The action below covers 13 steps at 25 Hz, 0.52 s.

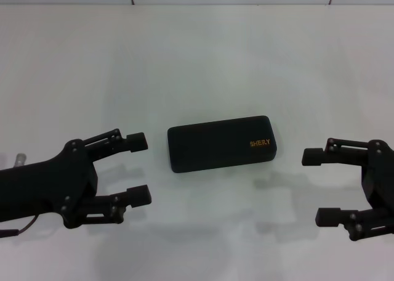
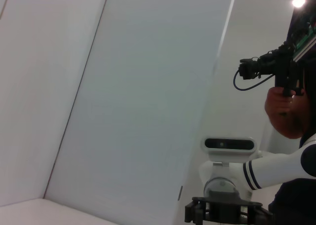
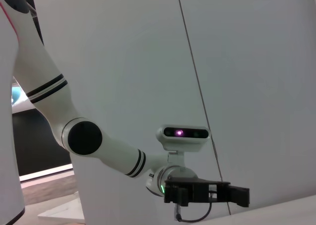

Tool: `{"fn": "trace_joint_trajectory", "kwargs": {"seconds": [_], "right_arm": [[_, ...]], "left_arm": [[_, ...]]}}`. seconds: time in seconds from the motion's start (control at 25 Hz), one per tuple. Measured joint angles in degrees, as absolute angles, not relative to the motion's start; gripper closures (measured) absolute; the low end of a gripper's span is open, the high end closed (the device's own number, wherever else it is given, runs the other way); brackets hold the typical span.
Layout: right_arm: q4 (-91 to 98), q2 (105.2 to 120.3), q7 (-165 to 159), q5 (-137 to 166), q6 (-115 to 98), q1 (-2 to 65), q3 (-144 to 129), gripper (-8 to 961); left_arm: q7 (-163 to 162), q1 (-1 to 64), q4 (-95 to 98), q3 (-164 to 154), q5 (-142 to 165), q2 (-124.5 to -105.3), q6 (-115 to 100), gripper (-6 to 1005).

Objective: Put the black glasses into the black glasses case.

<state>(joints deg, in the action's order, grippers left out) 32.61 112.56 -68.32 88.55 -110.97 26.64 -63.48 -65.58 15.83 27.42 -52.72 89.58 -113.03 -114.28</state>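
The black glasses case (image 1: 221, 143) lies shut on the white table at the middle of the head view, with orange "SHERY" lettering toward its right end. The black glasses are not in view. My left gripper (image 1: 140, 169) is open, a little left of the case and apart from it. My right gripper (image 1: 320, 187) is open, a little right of the case and apart from it. The left wrist view shows the right arm's gripper (image 2: 224, 212) far off. The right wrist view shows the left arm's gripper (image 3: 207, 194) far off.
The white table (image 1: 197, 59) stretches back to a pale wall. A small grey metal piece (image 1: 20, 158) shows at the far left edge behind my left arm. A cable (image 1: 18, 228) hangs under the left arm.
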Motion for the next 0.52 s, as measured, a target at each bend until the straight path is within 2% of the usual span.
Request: {"fn": "trace_joint_trajectory", "kwargs": {"seconds": [0.52], "right_arm": [[32.67,113.03,-68.27,88.27,-110.86,27.03,-63.37,119]], "left_arm": [[-65.77,16.55,27.42,-52.64,89.34,-113.03,-114.16,111]]}}
